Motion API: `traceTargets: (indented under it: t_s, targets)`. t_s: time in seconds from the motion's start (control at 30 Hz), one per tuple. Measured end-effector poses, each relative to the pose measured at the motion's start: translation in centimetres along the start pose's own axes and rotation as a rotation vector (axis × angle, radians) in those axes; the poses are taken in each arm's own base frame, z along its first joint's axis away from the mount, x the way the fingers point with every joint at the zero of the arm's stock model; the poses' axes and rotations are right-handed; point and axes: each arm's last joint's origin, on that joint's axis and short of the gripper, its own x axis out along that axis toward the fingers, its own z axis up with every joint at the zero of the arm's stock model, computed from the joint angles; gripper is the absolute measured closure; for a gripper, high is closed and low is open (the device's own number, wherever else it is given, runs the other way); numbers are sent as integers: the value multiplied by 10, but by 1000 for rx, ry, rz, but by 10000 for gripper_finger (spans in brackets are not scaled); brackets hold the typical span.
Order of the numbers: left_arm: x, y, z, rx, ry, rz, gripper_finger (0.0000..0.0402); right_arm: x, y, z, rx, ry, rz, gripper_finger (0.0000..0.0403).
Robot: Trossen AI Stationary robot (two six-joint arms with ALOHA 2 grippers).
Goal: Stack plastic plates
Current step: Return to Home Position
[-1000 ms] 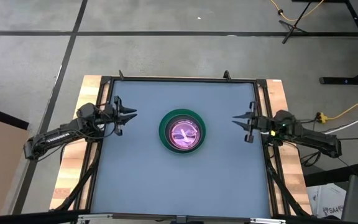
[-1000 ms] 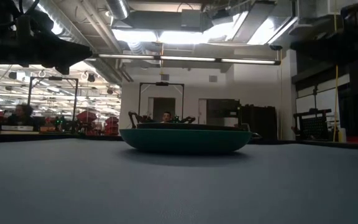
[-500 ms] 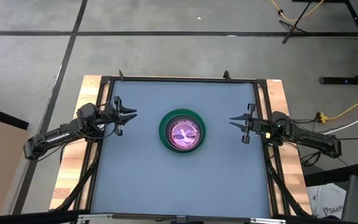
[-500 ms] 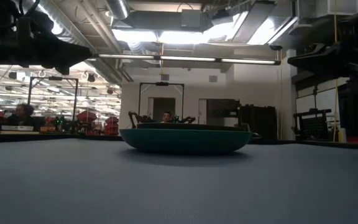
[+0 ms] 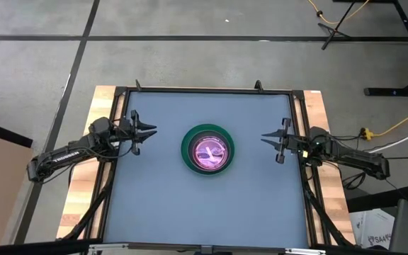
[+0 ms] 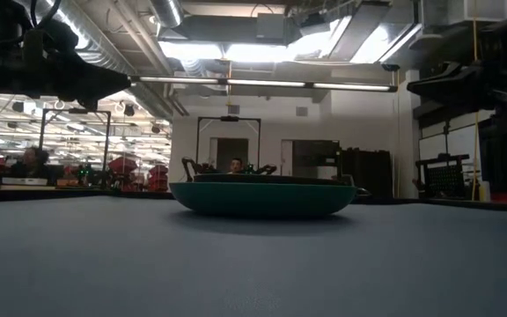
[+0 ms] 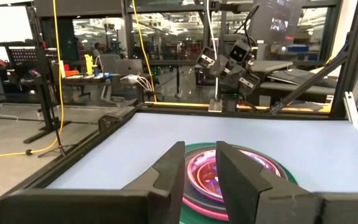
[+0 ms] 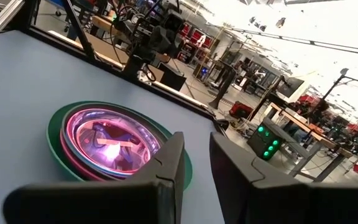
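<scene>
At the worktop (image 5: 161, 212) centre the plastic plates (image 5: 207, 149) sit in one stack, stacking apparently done; left gripper (image 5: 151, 130) and right gripper (image 5: 265, 137) hover near opposite edges, fingers (image 7: 169, 171) slightly parted, empty.

From above I see a grey concrete floor (image 5: 190, 18) crossed by dark tape lines (image 5: 190, 37), with a yellow cable (image 5: 402, 122) at the right. Looking level, strip lights (image 6: 262, 84) hang under the ceiling (image 6: 227, 31), and a dark door frame (image 6: 228, 119) stands against the far wall (image 6: 324, 123).
</scene>
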Motion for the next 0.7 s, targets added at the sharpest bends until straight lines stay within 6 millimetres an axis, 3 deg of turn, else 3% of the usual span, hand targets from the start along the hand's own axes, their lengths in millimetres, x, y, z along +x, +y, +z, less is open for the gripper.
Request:
traceTargets:
  t_s: [0.7]
  targets:
    - [0,0,-8,-21,82,9,318,6,3,-11,10,148,-4,331]
